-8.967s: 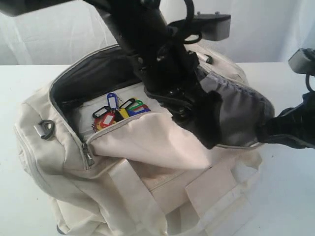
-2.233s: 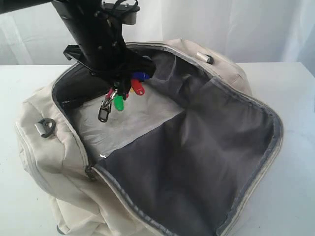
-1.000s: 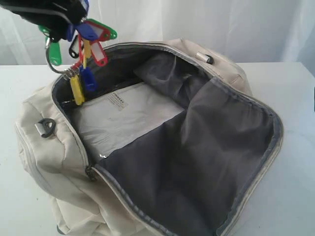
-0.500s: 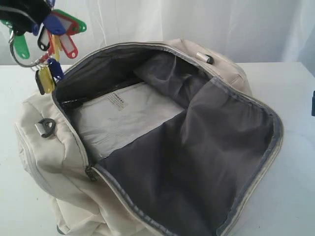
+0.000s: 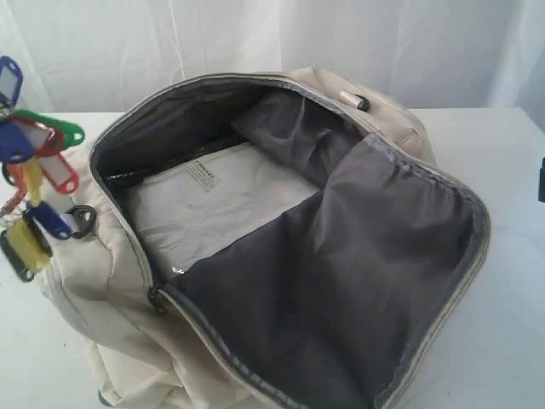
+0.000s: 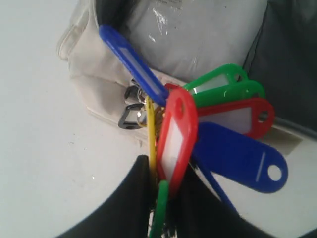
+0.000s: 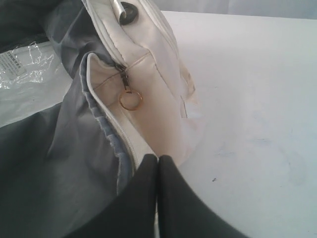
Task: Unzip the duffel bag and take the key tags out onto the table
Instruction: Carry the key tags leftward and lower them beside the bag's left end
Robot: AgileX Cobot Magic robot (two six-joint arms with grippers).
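While the white tabletop (image 5: 502,324) stretches wide on every side, the big cream duffel bag (image 5: 111,281) sits in the middle of it. Its zip is fully undone and its top flap is thrown forward, so the dark grey lining shows. A flat plastic packet (image 5: 213,204) lies inside on the bottom.

Both arms are nearly out of the wide view; only a dark sliver shows at its right edge. From its wrist camera, the left arm is pointed down over the bag's left end and the bare tabletop beside it. The right arm is held well up at the bag's other end, aimed along the seam where a small gold ring (image 7: 130,100) hangs from the zip pull.

The key tags (image 5: 30,179) are outside the bag, dangling in a loose bunch at its left end, just by the grey strap ring (image 5: 81,220). Red, blue, green and yellow tags fan out. The left fingers (image 6: 133,198) are nearly closed, pinching the bunch between them. The right fingers (image 7: 141,198) are pressed flat together with nothing in them.
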